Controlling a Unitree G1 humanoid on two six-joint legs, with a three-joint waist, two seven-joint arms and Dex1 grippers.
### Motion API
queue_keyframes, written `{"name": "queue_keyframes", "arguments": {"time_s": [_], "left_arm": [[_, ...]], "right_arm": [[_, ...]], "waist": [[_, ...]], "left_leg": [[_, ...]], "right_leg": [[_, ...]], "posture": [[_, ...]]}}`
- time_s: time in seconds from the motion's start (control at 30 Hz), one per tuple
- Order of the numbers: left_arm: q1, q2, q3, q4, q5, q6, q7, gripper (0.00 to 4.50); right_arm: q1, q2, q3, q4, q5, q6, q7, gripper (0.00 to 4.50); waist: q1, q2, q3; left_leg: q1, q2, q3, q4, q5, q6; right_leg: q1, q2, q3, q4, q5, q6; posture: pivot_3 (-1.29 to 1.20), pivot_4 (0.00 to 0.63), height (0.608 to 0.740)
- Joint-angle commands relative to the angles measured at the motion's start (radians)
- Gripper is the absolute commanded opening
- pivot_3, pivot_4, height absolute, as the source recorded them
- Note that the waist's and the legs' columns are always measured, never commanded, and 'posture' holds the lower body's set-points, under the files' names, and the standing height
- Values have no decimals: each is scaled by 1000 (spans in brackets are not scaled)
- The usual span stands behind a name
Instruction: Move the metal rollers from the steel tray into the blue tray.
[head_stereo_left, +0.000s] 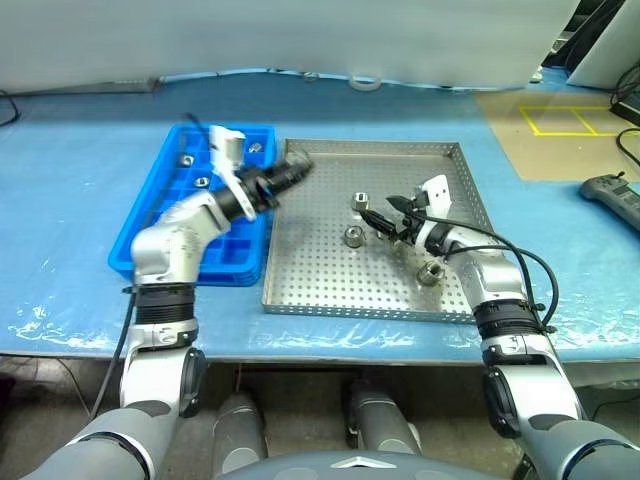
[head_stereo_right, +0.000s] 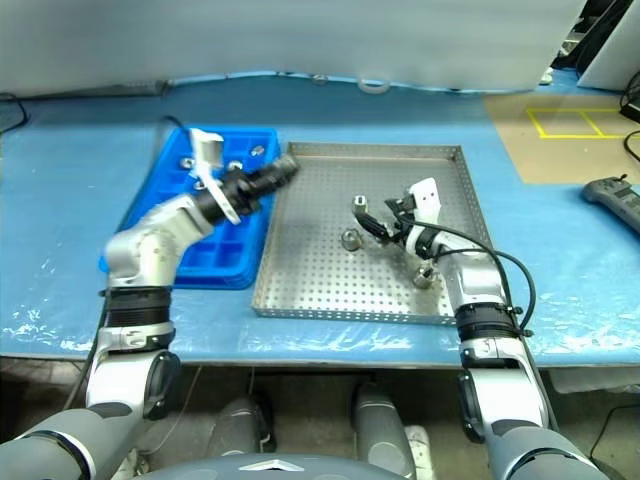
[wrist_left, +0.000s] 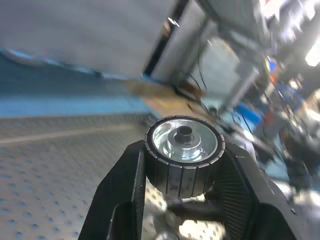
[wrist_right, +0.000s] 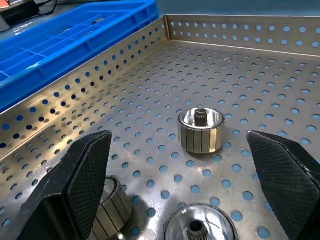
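My left gripper (head_stereo_left: 296, 169) hangs over the seam between the blue tray (head_stereo_left: 128, 246) and the far left corner of the steel tray (head_stereo_left: 330, 282). It is shut on one metal roller (wrist_left: 184, 150), held by its ribbed sides. Four rollers lie on the steel tray's perforated floor. My right gripper (head_stereo_left: 388, 212) is low over the tray and open, its fingers (wrist_right: 85, 170) wide apart with a roller (wrist_right: 201, 131) ahead of them. Several rollers sit in the blue tray's far compartments (head_stereo_left: 202, 181).
A black handset (head_stereo_left: 612, 196) lies at the table's right edge. A brown mat with yellow tape (head_stereo_left: 565, 120) is at the far right. A roll of tape (head_stereo_left: 365, 82) sits at the back. Blue sheeting covers the table around both trays.
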Motion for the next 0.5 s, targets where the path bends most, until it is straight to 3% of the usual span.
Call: {"name": "queue_keyframes", "arguments": {"time_s": [0.03,0.2,0.5], "left_arm": [[33,16,81,-86,35,-86,190,1671],[47,91,132,52,220,-263,456,1671],[-29,185,57,363,347,-351,568,1671]], "right_arm": [[-88,16,9,94,-18,-72,32,4500],[-181,62,26,223,-45,-140,69,4500],[-173,74,19,251,-61,-178,69,4500]], "waist": [[4,0,0],[19,0,0],[73,-1,1]], "left_leg": [[0,0,0,0,0,0],[-5,1,-3,0,2,3],[-8,1,-3,2,1,5]], "right_leg": [[0,0,0,0,0,0],[-2,0,-4,-1,0,0],[-2,-1,-5,-2,0,0]], "posture": [[-258,150,740],[-217,150,740],[-245,150,740]]}}
